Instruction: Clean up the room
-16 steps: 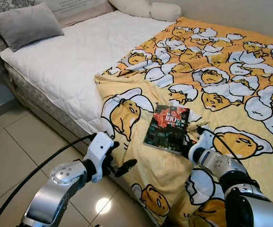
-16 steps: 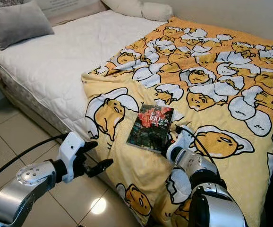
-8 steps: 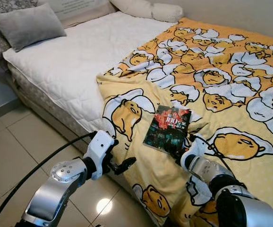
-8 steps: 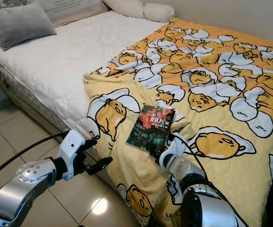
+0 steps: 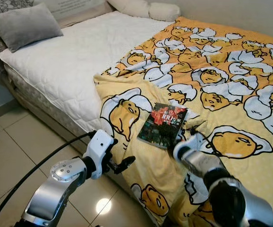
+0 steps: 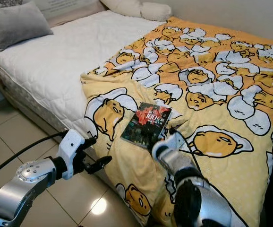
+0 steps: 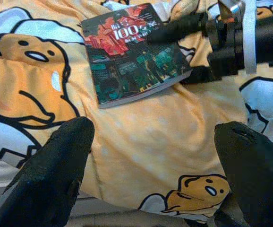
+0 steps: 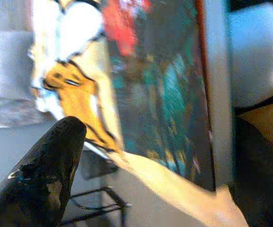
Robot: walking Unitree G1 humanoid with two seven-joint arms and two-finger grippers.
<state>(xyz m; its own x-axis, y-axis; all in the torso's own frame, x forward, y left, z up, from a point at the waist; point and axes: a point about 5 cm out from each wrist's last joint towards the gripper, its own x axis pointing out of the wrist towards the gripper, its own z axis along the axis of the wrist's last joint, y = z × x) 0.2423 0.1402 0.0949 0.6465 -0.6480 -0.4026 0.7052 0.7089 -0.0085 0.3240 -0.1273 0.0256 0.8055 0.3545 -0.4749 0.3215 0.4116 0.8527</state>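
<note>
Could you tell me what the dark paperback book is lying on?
The dark paperback book lies on the yellow cartoon-print blanket, near the white quilted mattress. What the blanket hides beneath it cannot be seen.

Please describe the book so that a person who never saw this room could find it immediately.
Start at the bed, half bare white mattress, half covered by a yellow blanket printed with cartoon eggs. The book lies flat on that blanket near the bed's floor-side edge, beside the right gripper. Its dark cover with red and a white "100" stands out.
</note>
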